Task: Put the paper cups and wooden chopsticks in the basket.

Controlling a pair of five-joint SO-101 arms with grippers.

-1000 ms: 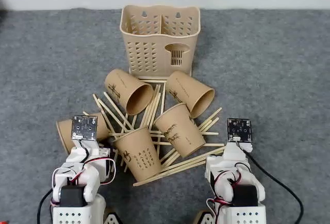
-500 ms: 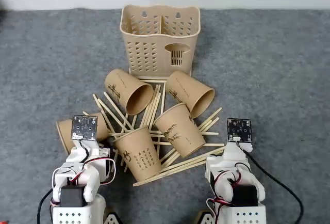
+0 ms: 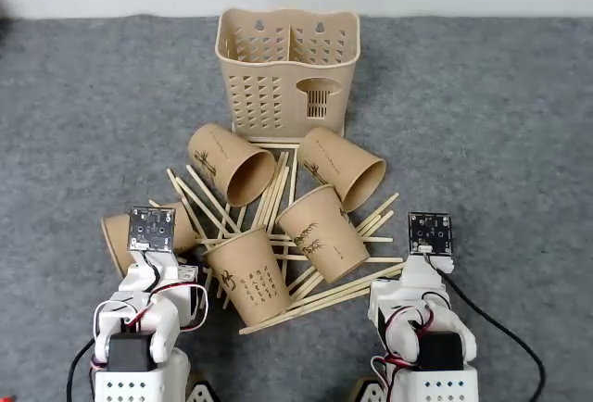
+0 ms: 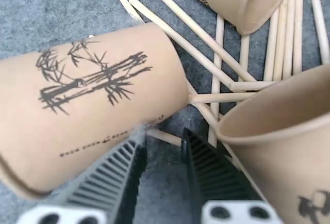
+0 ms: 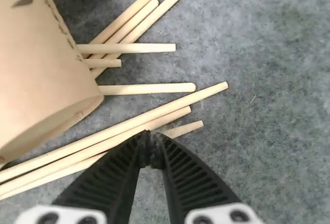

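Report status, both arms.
Left gripper jaws slightly open beside a lying cup. Right gripper shut, empty, over chopsticks. Basket holds nothing yet.

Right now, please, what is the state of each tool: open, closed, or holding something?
Left tool: slightly open, holding nothing, beside a lying paper cup.
Right tool: closed, holding nothing, tips at the chopsticks.

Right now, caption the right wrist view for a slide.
Right gripper, jaws shut, above wooden chopsticks beside a paper cup on grey carpet.
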